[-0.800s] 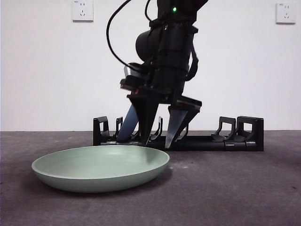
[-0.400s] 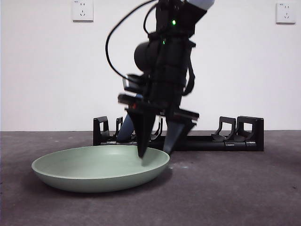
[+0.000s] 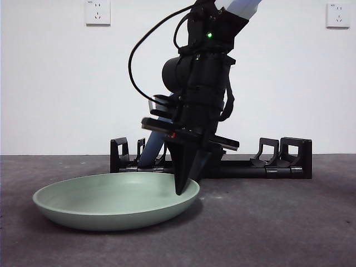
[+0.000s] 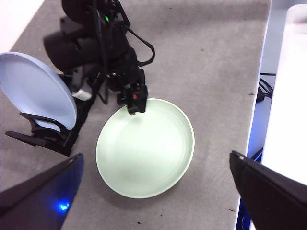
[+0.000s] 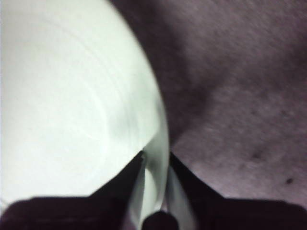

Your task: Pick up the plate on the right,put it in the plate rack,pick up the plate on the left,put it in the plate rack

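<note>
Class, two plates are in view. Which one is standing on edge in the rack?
The pale blue plate, upright in the rack. The green plate lies flat on the table, its rim pinched by the right tool.

No text, label, brand, number or sign can be read in any of the views.
</note>
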Controlling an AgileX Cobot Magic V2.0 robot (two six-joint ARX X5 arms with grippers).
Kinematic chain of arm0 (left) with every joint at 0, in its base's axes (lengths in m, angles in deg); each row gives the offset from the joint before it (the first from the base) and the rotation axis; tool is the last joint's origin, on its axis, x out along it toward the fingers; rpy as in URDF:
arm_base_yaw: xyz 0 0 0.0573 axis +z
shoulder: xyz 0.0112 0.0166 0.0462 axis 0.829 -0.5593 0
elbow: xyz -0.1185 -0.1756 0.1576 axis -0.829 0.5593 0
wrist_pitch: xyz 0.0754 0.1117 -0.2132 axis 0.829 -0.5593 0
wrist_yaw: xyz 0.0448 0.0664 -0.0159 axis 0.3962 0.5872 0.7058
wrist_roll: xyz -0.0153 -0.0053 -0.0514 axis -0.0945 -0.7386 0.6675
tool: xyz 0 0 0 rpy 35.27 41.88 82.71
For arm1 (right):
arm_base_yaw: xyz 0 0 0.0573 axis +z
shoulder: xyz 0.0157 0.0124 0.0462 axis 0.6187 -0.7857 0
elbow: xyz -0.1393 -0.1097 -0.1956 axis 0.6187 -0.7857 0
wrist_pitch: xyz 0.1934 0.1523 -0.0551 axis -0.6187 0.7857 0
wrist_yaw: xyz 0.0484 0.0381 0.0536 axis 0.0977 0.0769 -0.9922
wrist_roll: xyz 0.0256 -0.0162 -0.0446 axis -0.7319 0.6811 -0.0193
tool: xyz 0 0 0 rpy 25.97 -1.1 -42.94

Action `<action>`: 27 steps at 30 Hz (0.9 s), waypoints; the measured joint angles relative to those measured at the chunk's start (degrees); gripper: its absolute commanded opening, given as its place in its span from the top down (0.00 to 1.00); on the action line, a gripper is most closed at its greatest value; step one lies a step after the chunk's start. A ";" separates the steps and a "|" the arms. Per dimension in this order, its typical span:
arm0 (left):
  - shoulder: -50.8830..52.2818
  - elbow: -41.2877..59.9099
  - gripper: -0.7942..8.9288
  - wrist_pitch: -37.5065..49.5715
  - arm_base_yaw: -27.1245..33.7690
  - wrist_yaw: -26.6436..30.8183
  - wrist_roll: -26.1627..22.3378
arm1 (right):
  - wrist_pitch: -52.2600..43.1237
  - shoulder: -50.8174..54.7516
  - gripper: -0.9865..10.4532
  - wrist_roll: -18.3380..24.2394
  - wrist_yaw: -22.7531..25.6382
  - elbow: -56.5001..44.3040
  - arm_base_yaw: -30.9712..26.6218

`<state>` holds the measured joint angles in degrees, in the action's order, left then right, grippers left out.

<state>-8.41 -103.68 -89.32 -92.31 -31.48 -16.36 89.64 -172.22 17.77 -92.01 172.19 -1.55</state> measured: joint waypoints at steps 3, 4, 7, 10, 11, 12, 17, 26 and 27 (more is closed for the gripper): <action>-0.61 0.00 0.39 0.00 -0.63 0.02 0.00 | 0.17 0.26 0.93 -0.55 -0.70 0.04 0.00; -0.72 0.00 0.39 0.00 -0.98 0.04 0.00 | 0.55 0.59 0.93 -0.63 -0.72 0.02 0.00; -1.14 0.00 0.39 0.00 -2.58 0.31 -0.59 | 1.66 2.62 0.93 -0.61 -0.98 0.00 -0.07; -1.99 -0.04 0.39 0.00 -5.40 2.25 -1.97 | 3.56 7.30 0.93 -0.33 -0.31 -0.09 -0.44; -2.43 -0.04 0.39 -0.02 -6.62 3.26 -2.56 | 4.68 9.42 0.93 0.22 0.70 -0.09 -0.55; -2.89 -0.04 0.39 -0.02 -7.76 4.22 -3.08 | 5.73 11.19 0.93 0.39 1.03 -0.09 -0.85; -6.67 -0.04 0.39 0.11 -14.51 10.19 -6.64 | 9.27 21.07 0.93 0.85 0.83 -0.09 -3.56; -17.59 -0.07 0.40 5.25 -26.36 23.45 -12.98 | 15.02 31.71 0.93 0.98 -3.93 -0.09 -5.57; -18.71 -0.07 0.40 5.75 -27.12 24.35 -13.49 | 15.06 32.24 0.93 0.98 -4.76 -0.09 -5.57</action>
<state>-27.12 -103.75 -83.57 -119.43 -7.13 -29.85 104.70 -139.98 18.75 -96.78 172.10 -7.13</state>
